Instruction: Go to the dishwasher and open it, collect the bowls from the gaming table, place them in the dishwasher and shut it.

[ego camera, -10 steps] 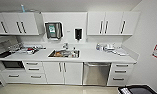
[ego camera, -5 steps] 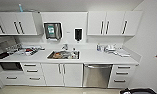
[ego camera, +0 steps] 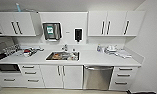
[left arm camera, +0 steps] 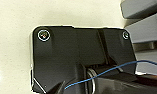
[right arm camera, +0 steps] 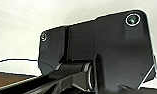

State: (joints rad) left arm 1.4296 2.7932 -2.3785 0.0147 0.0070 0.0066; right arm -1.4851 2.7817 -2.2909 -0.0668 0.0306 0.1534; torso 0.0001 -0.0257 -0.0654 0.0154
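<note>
Kitchen counter [ego camera: 94,60] nearer; dishwasher [ego camera: 97,77] door shut.

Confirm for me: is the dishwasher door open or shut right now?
Shut. The dishwasher shows its stainless front flush with the white cabinet fronts beside it, bar handle along the top; no dark interior or racks are exposed.

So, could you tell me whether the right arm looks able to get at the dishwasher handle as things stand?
Probably not yet. The dishwasher stands shut under the counter, its bar handle unobstructed, but the head view takes in the whole kitchen run with neither arm near it, so the robot seems too far back.
</note>
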